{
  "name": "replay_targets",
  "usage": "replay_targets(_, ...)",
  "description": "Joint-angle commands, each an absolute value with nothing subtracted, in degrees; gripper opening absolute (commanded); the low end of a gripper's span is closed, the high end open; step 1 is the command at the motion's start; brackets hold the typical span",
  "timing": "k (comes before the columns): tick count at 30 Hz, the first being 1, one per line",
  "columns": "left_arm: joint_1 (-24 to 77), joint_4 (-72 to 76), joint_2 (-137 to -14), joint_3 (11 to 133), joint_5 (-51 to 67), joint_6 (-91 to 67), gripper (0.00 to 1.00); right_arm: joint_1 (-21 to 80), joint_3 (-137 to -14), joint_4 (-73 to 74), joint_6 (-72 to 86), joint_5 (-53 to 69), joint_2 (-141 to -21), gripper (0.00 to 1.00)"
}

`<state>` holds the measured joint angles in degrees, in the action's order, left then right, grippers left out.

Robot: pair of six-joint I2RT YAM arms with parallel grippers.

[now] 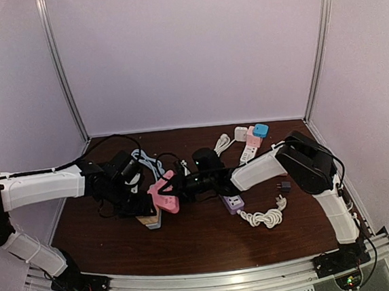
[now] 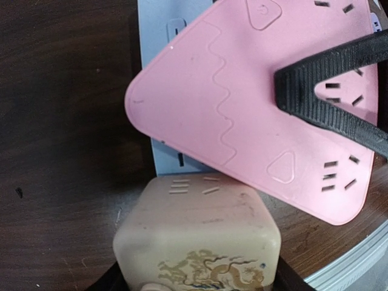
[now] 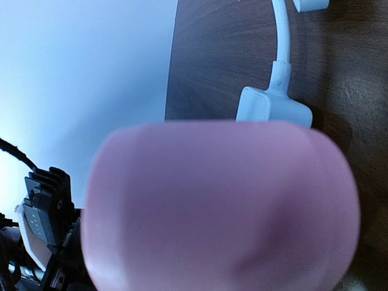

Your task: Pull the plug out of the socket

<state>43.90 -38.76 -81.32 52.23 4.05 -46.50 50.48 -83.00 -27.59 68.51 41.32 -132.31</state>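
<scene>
A pink triangular socket block (image 1: 163, 194) lies tilted over a grey-blue strip (image 2: 160, 36) and the top of a beige cube adapter (image 1: 150, 220) printed with a dragon. My left gripper (image 1: 144, 208) is shut on the beige cube (image 2: 197, 233), whose sides sit between the dark fingers at the bottom of the left wrist view. My right gripper (image 1: 174, 186) reaches in from the right and is shut on the pink block (image 2: 242, 103); one of its black fingers (image 2: 330, 97) lies across the block's top face. The pink block (image 3: 221, 212) fills the right wrist view as a blur. No plug prongs show.
A purple socket (image 1: 234, 203) with a coiled white cable (image 1: 265, 215) lies right of centre. A small black plug (image 1: 284, 187) sits beside the right arm. White, pink and blue adapters (image 1: 251, 135) stand at the back. A white plug with its cord (image 3: 273, 106) lies beyond the pink block.
</scene>
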Motion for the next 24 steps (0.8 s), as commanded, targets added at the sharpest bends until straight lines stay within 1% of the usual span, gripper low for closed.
replay_targets(1,43.6,-31.9,-76.8,55.9,8.2,-44.4,0.21,49.9,-80.0,-18.7,61.1,34.3,-135.2,0.0)
replay_targets(11,42.0,-33.4,-76.1,57.0,9.4,-42.7,0.22,49.6,-79.1,-18.9,60.9,33.9,-135.1,0.0)
replay_targets(16,41.4,-35.5,-76.1,58.0,7.6,-42.3,0.22,49.7,-79.1,-19.4,61.2,34.1,-135.1,0.0)
replay_targets(24,30.9,-36.8,-74.7,57.7,6.2,-40.3,0.22,49.4,-79.5,-19.9,61.0,34.8,-133.8,0.0)
